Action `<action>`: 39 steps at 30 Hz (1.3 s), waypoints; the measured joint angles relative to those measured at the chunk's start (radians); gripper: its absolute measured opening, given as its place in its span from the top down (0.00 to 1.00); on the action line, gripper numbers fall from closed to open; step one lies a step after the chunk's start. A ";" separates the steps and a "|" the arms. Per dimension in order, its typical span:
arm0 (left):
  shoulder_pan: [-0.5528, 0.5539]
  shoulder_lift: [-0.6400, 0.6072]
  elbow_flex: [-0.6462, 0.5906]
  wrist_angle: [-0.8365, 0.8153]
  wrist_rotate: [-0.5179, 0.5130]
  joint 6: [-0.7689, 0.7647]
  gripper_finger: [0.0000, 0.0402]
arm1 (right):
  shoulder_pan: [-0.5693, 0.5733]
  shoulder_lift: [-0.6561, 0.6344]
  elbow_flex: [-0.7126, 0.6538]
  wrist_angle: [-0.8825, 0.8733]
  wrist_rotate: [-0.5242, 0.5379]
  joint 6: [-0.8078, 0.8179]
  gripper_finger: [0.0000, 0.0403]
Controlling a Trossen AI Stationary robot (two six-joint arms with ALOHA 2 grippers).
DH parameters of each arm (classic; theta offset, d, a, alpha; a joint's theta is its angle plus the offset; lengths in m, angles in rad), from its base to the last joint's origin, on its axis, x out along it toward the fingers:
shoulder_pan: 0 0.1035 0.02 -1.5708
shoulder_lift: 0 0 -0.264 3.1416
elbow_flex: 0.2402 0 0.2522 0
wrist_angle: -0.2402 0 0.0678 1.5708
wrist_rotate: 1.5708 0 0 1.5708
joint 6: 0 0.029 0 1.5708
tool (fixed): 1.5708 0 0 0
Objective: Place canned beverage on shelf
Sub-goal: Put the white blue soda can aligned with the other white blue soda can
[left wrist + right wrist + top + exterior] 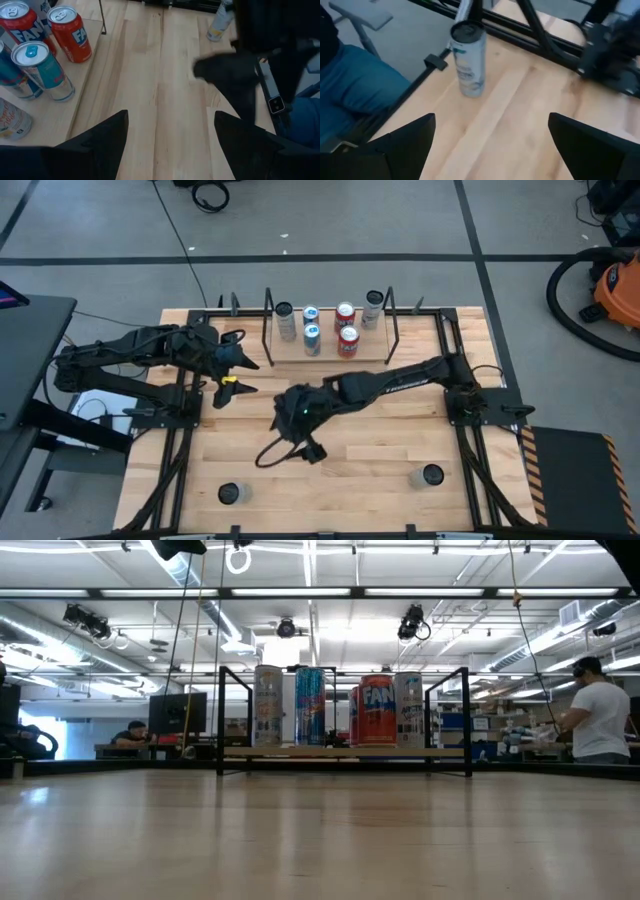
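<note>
Six cans (347, 338) on shelf (372, 356), rear ones part-hidden, right tool (300, 448) open

Six cans (347, 340) on the shelf (372, 354); two cans (231, 494) near the table's front edge.

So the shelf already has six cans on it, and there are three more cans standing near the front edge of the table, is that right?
Not quite. The shelf does hold six cans, but only two cans stand near the front edge: one at the front left and one at the front right. The high view shows this.
</note>
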 joint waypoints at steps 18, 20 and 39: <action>0.000 0.000 0.000 0.014 -0.009 0.001 0.26 | 0.038 0.174 -0.001 0.410 -0.058 -0.096 0.03; 0.000 0.000 0.000 0.013 -0.009 0.000 0.26 | 0.043 0.191 0.001 0.444 -0.058 -0.093 0.03; -0.003 0.000 0.000 0.040 -0.001 0.027 0.26 | 0.064 0.005 0.001 0.162 0.055 -0.117 0.03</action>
